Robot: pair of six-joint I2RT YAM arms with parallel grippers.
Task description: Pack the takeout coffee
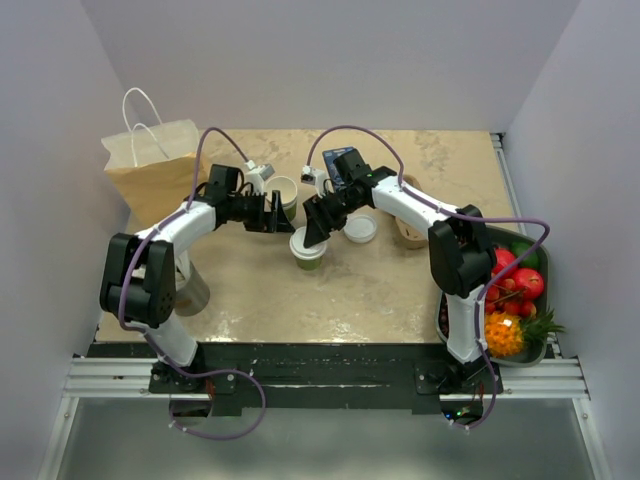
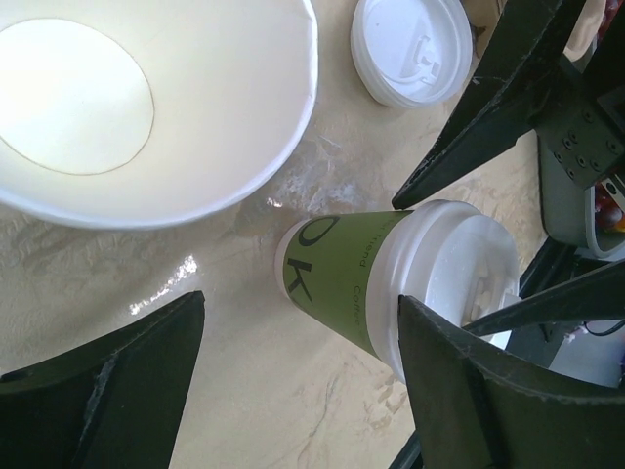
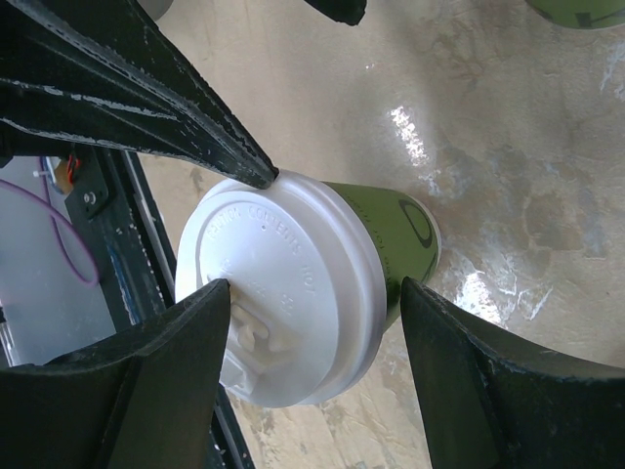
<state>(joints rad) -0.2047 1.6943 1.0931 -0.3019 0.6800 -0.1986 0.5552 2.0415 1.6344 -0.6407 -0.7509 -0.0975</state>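
The takeout coffee, an olive-green paper cup with a white lid, stands upright near the table's middle. My right gripper hovers over it, open: in the right wrist view one fingertip lies over the lid's top and the other stands just clear of the rim. My left gripper is open too and reaches in from the left. In the left wrist view its right finger is against the lid's edge. That same finger's tip touches the lid rim in the right wrist view.
A lidless green-and-cream cup stands just behind, its white inside filling the upper left of the left wrist view. A loose lid lies to the right. A brown paper bag stands at back left, and a fruit tray sits at the right edge.
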